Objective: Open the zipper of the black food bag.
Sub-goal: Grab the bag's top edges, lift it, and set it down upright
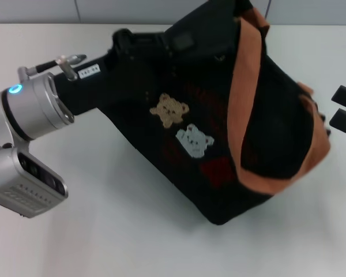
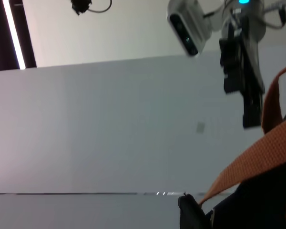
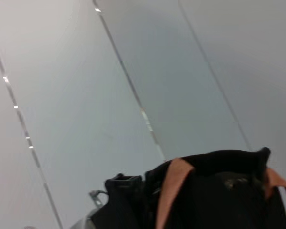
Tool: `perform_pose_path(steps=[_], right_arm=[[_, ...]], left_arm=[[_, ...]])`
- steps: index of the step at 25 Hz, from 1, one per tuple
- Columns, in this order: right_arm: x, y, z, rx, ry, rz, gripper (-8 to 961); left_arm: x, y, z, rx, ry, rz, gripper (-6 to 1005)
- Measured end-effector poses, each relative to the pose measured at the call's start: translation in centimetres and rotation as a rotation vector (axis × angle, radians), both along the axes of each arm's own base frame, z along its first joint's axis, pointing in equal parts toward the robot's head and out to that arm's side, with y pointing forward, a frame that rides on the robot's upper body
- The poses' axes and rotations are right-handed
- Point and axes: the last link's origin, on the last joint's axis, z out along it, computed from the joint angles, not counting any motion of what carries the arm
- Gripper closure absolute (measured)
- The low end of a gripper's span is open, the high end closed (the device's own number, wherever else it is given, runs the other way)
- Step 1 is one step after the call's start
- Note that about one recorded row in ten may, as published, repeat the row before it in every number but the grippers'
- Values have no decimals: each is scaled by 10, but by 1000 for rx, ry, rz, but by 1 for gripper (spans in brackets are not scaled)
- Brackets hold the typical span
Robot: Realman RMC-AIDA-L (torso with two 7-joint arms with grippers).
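Above the white table (image 1: 104, 231), the black food bag (image 1: 265, 138) hangs tilted, its top end toward the far edge and its printed side facing up. A tan bear patch (image 1: 169, 110) and a pale bear patch (image 1: 194, 140) lie on that side, with red print just below them. One orange-brown strap (image 1: 245, 86) runs down across the bag from its far top corner and loops around the near right corner. The zipper cannot be made out in any view.

Left of the bag, the left arm reaches in from the near-left side of the table, its silver wrist housing (image 1: 32, 109) close to the bag's upper left corner. The left gripper (image 1: 132, 43) is pressed against that dark fabric; its fingers are nearly closed and hold the bag.

Right of the bag, the right gripper (image 1: 344, 109) hovers just beside the strap's outer bend, apart from the fabric. Its two black fingers stand parted and hold nothing.
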Motion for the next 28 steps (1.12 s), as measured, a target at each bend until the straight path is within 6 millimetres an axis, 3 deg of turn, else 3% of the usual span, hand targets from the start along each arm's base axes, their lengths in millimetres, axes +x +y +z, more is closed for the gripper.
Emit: perform_pose_path(steps=[4, 9, 12, 20, 22, 25, 28], right_arm=[[-3, -1, 1, -10, -6, 33, 271], [-12, -2, -10, -54, -48, 101, 481], [-15, 4, -23, -114, -98, 110, 548], [-22, 40, -46, -167, -177, -24, 725], [-34, 60, -62, -224, -222, -57, 812], [-45, 70, -76, -271, -262, -58, 943], [-65, 83, -99, -342, -334, -26, 956]], left_arm=[[0, 3, 6, 60, -9, -11, 899], [0, 4, 8, 78, -13, -12, 899], [1, 5, 9, 86, -17, -10, 899], [2, 6, 9, 94, -18, -19, 899], [3, 6, 9, 102, -19, -24, 899], [3, 5, 9, 113, -22, -31, 899], [3, 4, 9, 115, -22, -37, 899]])
